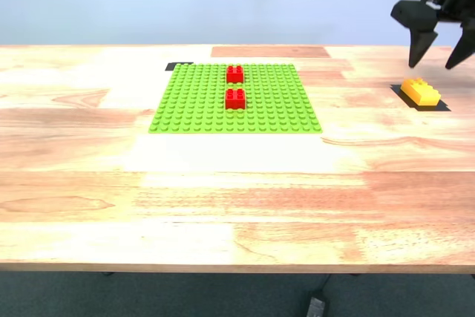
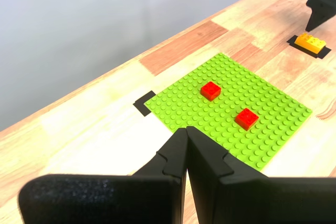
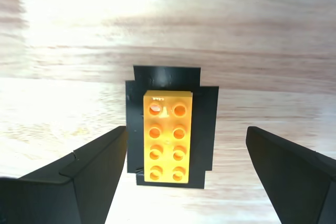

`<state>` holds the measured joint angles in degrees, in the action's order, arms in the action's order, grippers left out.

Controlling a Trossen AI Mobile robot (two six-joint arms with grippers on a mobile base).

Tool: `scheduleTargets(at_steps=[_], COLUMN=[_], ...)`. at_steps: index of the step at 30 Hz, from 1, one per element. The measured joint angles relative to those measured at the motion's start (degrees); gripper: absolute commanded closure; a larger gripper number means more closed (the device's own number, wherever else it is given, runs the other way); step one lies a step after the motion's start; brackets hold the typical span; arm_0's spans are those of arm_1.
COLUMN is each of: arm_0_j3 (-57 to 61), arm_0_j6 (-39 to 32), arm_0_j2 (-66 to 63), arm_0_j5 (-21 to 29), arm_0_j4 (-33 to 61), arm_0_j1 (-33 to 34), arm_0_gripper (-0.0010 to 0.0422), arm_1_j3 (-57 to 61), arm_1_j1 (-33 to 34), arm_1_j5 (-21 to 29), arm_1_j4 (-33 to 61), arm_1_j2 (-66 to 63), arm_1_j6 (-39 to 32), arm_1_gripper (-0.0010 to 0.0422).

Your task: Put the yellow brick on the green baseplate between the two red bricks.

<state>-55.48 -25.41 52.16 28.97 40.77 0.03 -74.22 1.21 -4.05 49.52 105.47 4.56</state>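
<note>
My second pincer (image 3: 184,171) hangs wide above the yellow brick (image 3: 167,136) on black tape (image 3: 207,129); my first pincer (image 2: 186,135) pressed closed, nothing between

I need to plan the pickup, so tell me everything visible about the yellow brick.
The yellow brick is an oblong yellow-orange block of glossy plastic with eight studs in two rows of four. It lies flat, studs up, on a patch of black tape on the wooden table, near the exterior view's right edge, well apart from the green baseplate. Nothing grips it: my second gripper hangs above, jaws open and straddling it without touching.
</note>
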Motion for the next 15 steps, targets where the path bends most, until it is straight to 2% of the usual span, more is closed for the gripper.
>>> scheduleTargets(at_steps=[11,15], arm_0_j3=[0.0,0.0], arm_0_j6=[0.0,0.0], arm_0_j2=[0.0,0.0], arm_0_j5=[0.0,0.0], arm_0_j4=[0.0,0.0], arm_0_j1=[0.0,0.0], arm_0_gripper=[0.0413,0.0413], arm_1_j3=[8.2,9.2], arm_1_j1=[-2.0,-1.9], arm_1_j5=[0.0,0.5], arm_1_j4=[-7.5,-8.5], arm_1_j2=[0.2,0.6], arm_1_j6=[0.2,0.1], arm_1_gripper=[0.0101,0.0136])
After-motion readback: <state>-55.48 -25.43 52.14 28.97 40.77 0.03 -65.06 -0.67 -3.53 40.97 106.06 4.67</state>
